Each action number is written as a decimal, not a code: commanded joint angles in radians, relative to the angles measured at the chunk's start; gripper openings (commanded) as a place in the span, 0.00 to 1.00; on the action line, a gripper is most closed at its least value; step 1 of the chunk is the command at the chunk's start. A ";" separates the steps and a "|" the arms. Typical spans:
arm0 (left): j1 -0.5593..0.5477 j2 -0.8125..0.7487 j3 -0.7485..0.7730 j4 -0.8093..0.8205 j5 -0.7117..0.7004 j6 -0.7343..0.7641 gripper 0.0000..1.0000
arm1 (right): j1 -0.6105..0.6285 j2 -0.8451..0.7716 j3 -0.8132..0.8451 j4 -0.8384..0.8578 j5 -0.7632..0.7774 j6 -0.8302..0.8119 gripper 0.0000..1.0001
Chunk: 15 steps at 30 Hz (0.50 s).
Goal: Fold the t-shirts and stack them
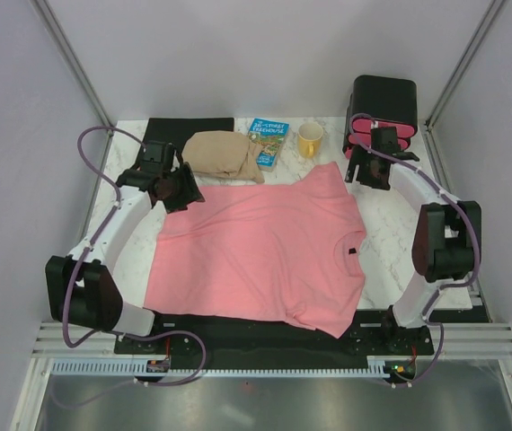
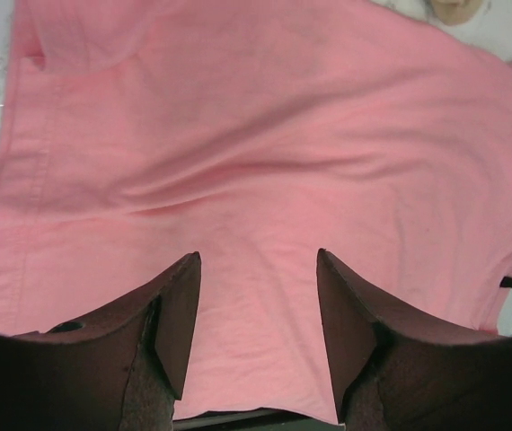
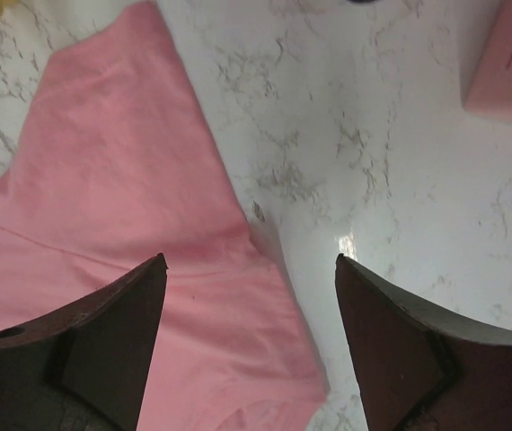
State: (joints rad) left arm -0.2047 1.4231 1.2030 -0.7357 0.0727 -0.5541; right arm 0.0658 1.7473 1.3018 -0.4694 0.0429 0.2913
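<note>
Salmon-pink short-sleeved t-shirt [image 1: 265, 247] lies spread flat and unfolded mid-bench on the white marbled bench [image 1: 384, 260]. Its neck, with a small dark label, points toward the right arm. At the shirt's far left corner the left jaws stand partly open, empty. At its far sleeve the right jaws gape wide, holding nothing. Folded tan cloth [image 1: 225, 154] sits just beyond the shirt.

Blue book [image 1: 266, 142] near yellow mug [image 1: 310, 140], black box with pink drawer fronts [image 1: 384, 101] far right
</note>
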 commanded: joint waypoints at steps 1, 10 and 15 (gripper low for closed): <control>0.080 0.014 0.043 -0.011 -0.042 -0.043 0.62 | 0.025 0.095 0.161 0.060 0.031 -0.009 0.83; 0.154 0.085 0.072 -0.016 -0.039 -0.007 0.63 | 0.074 0.348 0.399 0.020 0.040 0.005 0.83; 0.166 0.108 0.093 -0.016 -0.022 -0.006 0.63 | 0.095 0.417 0.428 0.020 0.043 -0.015 0.83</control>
State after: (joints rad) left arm -0.0502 1.5185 1.2465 -0.7547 0.0528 -0.5632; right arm 0.1459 2.1220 1.6779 -0.4442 0.0662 0.2913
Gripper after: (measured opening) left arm 0.627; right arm 0.829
